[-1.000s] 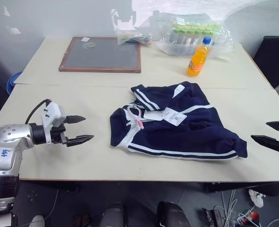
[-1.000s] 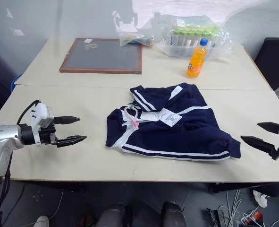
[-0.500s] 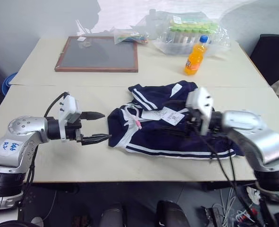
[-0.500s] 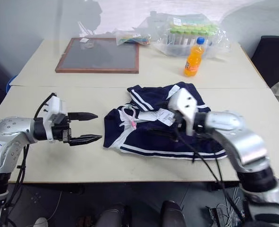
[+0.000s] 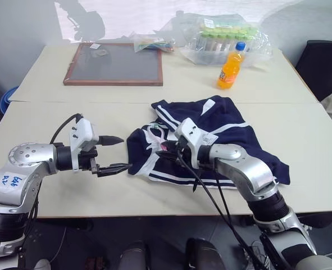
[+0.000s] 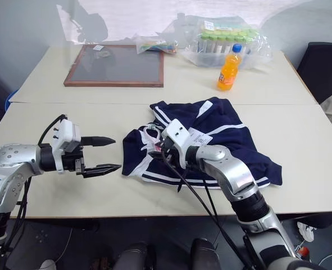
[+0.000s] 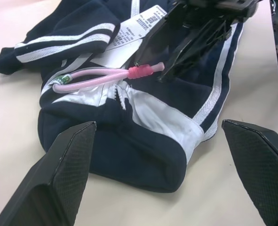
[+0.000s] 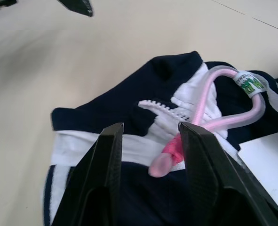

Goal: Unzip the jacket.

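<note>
Right pincer (image 8: 148, 155) is over the jacket (image 5: 222, 140), its two black fingers partly spread and straddling the knotted end of the pink loop (image 8: 204, 120) tied to the zipper; whether the pads already touch the loop I cannot tell, so nothing is recorded as gripped. That loop appears fitted as a pull, giving the fingers something larger than a bare tab, which would explain the approach at this spot. Left pincer (image 5: 114, 154) hangs with its fingers spread wide, empty, just beside the jacket's collar and apart from the fabric. In my judgement it is stationed there to pin the garment while the other draws the zipper along. Beyond both pincers the jacket lies crumpled on the surface (image 5: 70, 118), its paper tag (image 6: 199, 136) just behind the right pincer. Soft cloth may bunch and follow the pull if left unpinned.
</note>
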{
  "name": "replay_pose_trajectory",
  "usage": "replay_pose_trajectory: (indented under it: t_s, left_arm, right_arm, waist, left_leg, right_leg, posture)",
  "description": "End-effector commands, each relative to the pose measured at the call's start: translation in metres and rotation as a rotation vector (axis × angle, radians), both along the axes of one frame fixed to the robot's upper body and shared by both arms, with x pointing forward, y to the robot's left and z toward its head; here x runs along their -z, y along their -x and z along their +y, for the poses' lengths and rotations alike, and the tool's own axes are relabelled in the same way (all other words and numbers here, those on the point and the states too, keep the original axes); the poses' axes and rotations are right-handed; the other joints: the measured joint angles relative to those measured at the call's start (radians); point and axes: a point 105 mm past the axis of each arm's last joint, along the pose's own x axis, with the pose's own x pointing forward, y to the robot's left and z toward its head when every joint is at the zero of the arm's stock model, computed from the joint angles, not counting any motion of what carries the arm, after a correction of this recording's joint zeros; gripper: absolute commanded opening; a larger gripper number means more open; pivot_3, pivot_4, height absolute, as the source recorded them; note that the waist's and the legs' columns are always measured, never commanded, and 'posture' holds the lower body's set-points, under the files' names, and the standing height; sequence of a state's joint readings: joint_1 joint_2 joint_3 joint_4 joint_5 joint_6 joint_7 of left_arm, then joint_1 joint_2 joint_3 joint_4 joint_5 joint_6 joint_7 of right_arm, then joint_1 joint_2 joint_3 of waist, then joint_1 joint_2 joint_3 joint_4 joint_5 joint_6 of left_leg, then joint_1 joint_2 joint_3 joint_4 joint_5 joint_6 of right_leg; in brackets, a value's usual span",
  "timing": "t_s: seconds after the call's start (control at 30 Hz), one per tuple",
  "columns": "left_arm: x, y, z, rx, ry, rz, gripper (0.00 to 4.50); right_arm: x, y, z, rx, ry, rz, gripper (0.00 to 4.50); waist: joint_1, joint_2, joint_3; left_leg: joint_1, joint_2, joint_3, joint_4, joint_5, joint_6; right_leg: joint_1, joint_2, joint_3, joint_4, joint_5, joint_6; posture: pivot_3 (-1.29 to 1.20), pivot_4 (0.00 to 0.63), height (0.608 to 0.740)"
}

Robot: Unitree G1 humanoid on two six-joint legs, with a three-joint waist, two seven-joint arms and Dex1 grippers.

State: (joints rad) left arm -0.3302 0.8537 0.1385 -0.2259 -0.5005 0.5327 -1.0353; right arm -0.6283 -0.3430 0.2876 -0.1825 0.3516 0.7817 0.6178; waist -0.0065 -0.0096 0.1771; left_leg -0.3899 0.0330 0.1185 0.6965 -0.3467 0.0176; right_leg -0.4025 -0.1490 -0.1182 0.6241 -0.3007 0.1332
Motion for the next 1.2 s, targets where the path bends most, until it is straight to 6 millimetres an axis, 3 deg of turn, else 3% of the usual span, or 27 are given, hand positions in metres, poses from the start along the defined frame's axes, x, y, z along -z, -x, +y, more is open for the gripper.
replay_pose_trajectory:
  t_s: [0.03, 0.57, 0.67, 0.8, 0.93, 1.03, 1.17, 1.2]
  left_arm:
    - [-0.008, 0.001, -0.004, 0.016, -0.014, -0.053, 4.50]
    - [-0.007, -0.008, -0.010, 0.029, -0.011, -0.081, 4.50]
    - [-0.008, -0.009, -0.010, 0.029, -0.010, -0.085, 4.50]
    - [-0.008, -0.009, -0.011, 0.029, -0.009, -0.089, 4.50]
    - [-0.008, -0.009, -0.011, 0.030, -0.004, -0.094, 4.50]
    - [-0.010, -0.009, -0.015, 0.041, 0.015, -0.098, 4.50]
    - [-0.025, -0.010, -0.033, 0.083, 0.105, -0.110, 4.50]
    - [-0.028, -0.010, -0.040, 0.102, 0.129, -0.117, 4.50]
  right_arm:
    - [-0.008, -0.004, -0.001, 0.027, 0.001, -0.033, 2.08]
    - [0.004, -0.016, -0.011, 0.146, 0.020, 0.003, 2.08]
    - [0.004, -0.018, -0.013, 0.167, 0.010, 0.007, 1.51]
    - [0.002, -0.017, -0.012, 0.161, -0.010, 0.010, 0.17]
    - [-0.003, -0.013, -0.014, 0.156, -0.027, 0.010, 0.06]
    - [-0.020, -0.009, -0.023, 0.149, -0.069, 0.001, 0.06]
    - [-0.056, -0.011, -0.070, 0.243, -0.130, -0.048, 0.06]
    - [-0.062, -0.013, -0.095, 0.305, -0.120, -0.061, 0.06]
  waist:
    - [0.000, 0.000, 0.000]
    - [-0.002, 0.000, 0.000]
    - [-0.002, 0.000, 0.000]
    - [-0.004, 0.000, 0.000]
    - [-0.004, 0.000, 0.000]
    - [-0.003, 0.000, 0.000]
    - [0.009, 0.000, 0.000]
    - [0.009, 0.000, 0.000]
  left_leg:
    - [0.000, 0.000, 0.000, 0.000, 0.000, 0.000]
    - [0.000, 0.000, 0.001, 0.000, 0.000, 0.000]
    - [0.000, 0.000, 0.001, -0.001, 0.000, 0.000]
    - [-0.001, 0.000, 0.002, -0.001, 0.000, 0.000]
    - [-0.001, 0.000, 0.002, -0.001, 0.000, 0.000]
    - [-0.001, 0.000, 0.002, -0.001, 0.000, 0.000]
    - [-0.003, 0.000, 0.001, 0.000, 0.000, 0.000]
    - [-0.003, -0.001, 0.001, 0.001, 0.000, 0.000]
  right_leg:
    - [0.000, 0.000, 0.000, 0.000, 0.000, 0.000]
    - [-0.002, 0.000, 0.001, 0.000, 0.000, 0.000]
    - [-0.002, 0.000, 0.001, 0.000, 0.000, 0.000]
    - [-0.003, 0.000, 0.001, 0.001, 0.000, 0.000]
    - [-0.003, 0.000, 0.001, 0.001, 0.000, 0.000]
    - [-0.004, 0.000, 0.001, 0.001, 0.000, 0.000]
    - [-0.004, 0.000, 0.001, 0.001, 0.000, 0.000]
    - [-0.004, 0.000, 0.001, 0.001, 0.000, 0.000]
  posture:
    - [0.00, 0.150, 0.740]
    - [0.00, 0.150, 0.740]
    - [0.00, 0.150, 0.740]
    - [0.00, 0.150, 0.740]
    - [0.00, 0.150, 0.740]
    - [0.00, 0.150, 0.740]
    - [0.00, 0.150, 0.740]
    - [0.00, 0.150, 0.740]
